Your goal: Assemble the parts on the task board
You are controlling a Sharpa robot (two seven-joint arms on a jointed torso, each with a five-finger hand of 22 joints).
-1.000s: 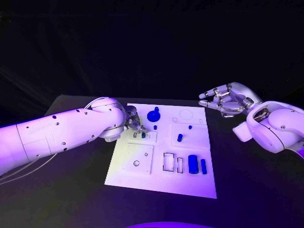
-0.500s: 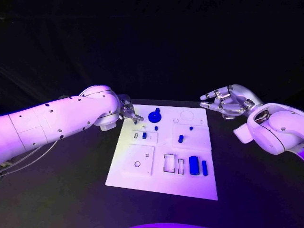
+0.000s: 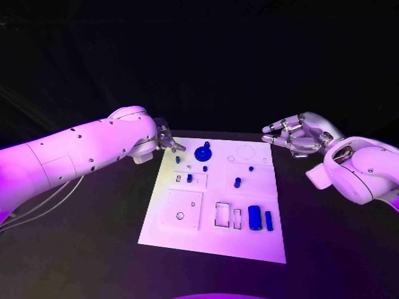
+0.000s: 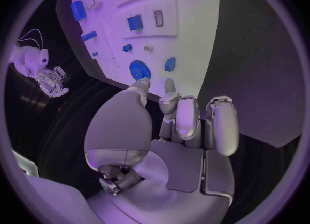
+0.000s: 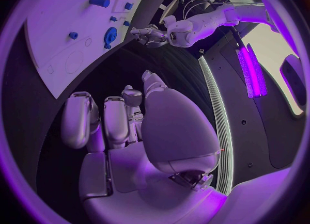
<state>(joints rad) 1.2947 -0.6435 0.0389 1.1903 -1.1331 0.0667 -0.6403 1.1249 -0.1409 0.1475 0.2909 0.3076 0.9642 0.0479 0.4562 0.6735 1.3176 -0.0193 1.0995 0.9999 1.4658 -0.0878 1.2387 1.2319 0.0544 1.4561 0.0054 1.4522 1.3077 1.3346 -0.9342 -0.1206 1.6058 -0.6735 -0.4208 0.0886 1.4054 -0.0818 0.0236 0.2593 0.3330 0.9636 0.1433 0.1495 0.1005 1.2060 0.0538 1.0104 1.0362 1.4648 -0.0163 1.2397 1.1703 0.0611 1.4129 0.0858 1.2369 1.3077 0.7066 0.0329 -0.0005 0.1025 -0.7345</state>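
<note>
1. One white task board (image 3: pixel 186 233) lies in the middle of the black table (image 3: pixel 91 261), its long sides running from the near edge toward the far edge.
2. One blue gear (image 3: pixel 202 151) sits close to the board's far edge, toward the far left corner.
3. Six small blue pieces can be counted in the board's far half: a peg (image 3: pixel 177 159) left of the gear, a small one (image 3: pixel 205 168) just nearer than the gear, one just behind the gear, a block (image 3: pixel 189 178) in a recess near the left edge, an oblong one (image 3: pixel 236 182) at mid-board, and a tiny one (image 3: pixel 250 168) toward the right edge.
4. Two upright blue bars stand side by side in the near right part of the board: a thick bar (image 3: pixel 254 217) and a thin bar (image 3: pixel 268 220).
5. The left hand (image 3: pixel 168 143) hovers at the board's far left corner, beside the gear; its fingers are loosely apart and hold nothing.
6. The right hand (image 3: pixel 294 134) hangs off the board's far right corner, fingers spread and lightly curled, holding nothing.
</note>
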